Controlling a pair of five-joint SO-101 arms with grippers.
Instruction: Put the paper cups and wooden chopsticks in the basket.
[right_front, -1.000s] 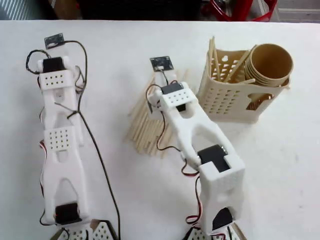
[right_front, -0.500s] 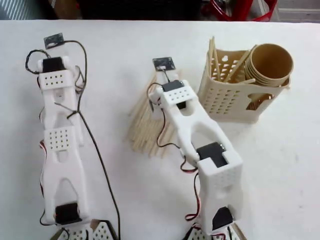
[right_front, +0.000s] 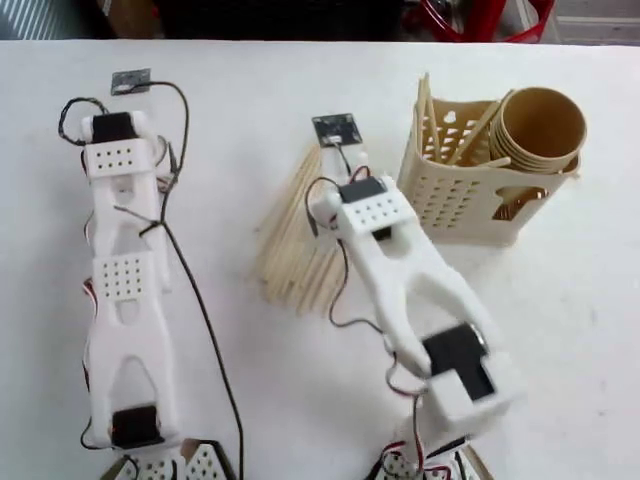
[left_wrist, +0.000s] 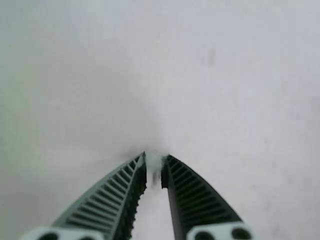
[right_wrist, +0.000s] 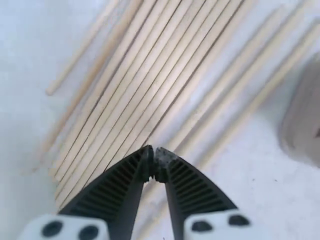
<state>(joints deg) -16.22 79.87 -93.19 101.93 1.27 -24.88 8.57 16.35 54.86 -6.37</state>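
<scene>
Right pincer (right_wrist: 153, 164) closed, tips over loose chopsticks (right_wrist: 150, 90) just beside the basket (right_front: 450, 205). Left pincer (left_wrist: 153, 165) closed above bench (left_wrist: 225, 75), well apart from basket.

The right arm (right_front: 395, 250) hides some wooden chopsticks (right_front: 290, 240); its wrist view crops their ends.

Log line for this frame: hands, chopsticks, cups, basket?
left hand shut over table | right hand shut above loose chopsticks | paper cups in basket | stowed chopsticks in basket
</scene>
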